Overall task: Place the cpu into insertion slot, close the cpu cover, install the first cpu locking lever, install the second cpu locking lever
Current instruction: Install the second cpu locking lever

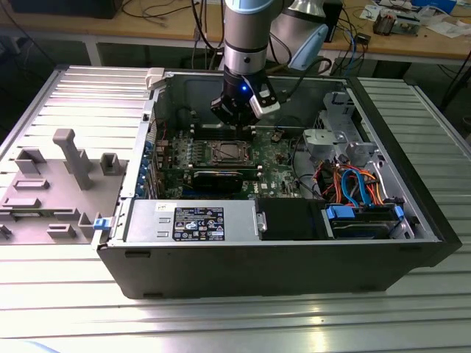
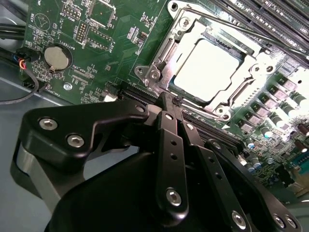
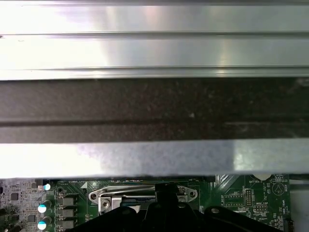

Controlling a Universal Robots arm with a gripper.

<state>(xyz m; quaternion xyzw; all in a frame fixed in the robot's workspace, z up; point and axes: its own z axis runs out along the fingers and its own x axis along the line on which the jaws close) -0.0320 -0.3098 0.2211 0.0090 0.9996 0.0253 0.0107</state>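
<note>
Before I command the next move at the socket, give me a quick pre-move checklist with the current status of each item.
1. Chip seated in socket: ok. The cpu lies flat inside the insertion slot.
2. Cover down: ok. The cpu cover lies flat, framing the chip.
3. Locking levers latched: cannot tell. A thin lever runs along the far side of the socket; its hook end is unclear.
4. Gripper position: ok. The gripper sits at the socket's far edge, just above the board.
5. Gripper empty: ok, nothing shows between the tips.
6. Nearby cables: ok. The cable bundle lies toward the exterior view's right, away from the socket.
</note>
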